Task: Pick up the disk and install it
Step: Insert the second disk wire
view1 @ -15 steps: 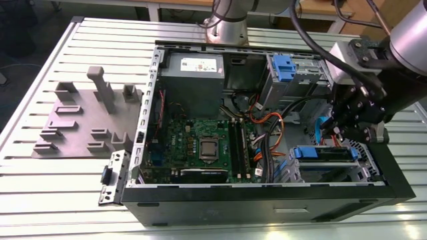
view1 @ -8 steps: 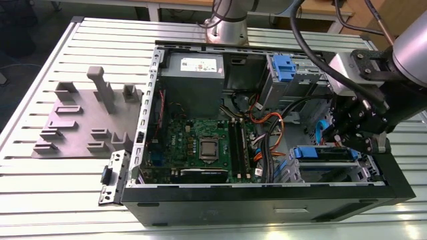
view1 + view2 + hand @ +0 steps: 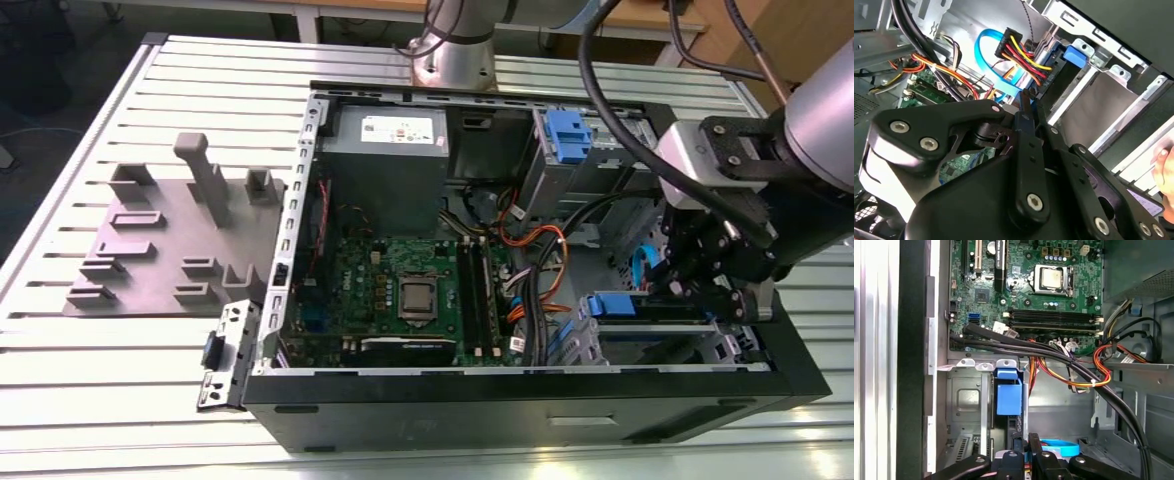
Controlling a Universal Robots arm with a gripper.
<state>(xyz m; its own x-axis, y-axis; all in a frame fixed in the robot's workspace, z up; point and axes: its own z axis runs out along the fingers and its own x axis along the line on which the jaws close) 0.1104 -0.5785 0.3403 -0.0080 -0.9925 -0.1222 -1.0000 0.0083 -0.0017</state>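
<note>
The disk (image 3: pixel 617 305) sits on edge in the drive bay at the near corner of the open computer case, on the exterior view's right. Its blue carrier tab (image 3: pixel 1009 395) sticks out of the bay's metal frame, and the same tab (image 3: pixel 1074 54) shows in the second wrist view. My gripper (image 3: pixel 694 295) reaches down into the case beside the disk, between its two ends. Its fingers (image 3: pixel 1017 447) stand close together, and something thin seems to be held between them. The tips of the gripper (image 3: pixel 1026 100) are next to a black power plug (image 3: pixel 1013 42) and a blue data cable (image 3: pixel 989 55).
The case holds a motherboard (image 3: pixel 400 290), a grey power supply (image 3: pixel 387 150), orange and black cable bundles (image 3: pixel 534 250) and a second blue carrier (image 3: pixel 567 132) in the far bay. A grey fixture plate (image 3: pixel 174 240) lies on the slatted table at the exterior view's left.
</note>
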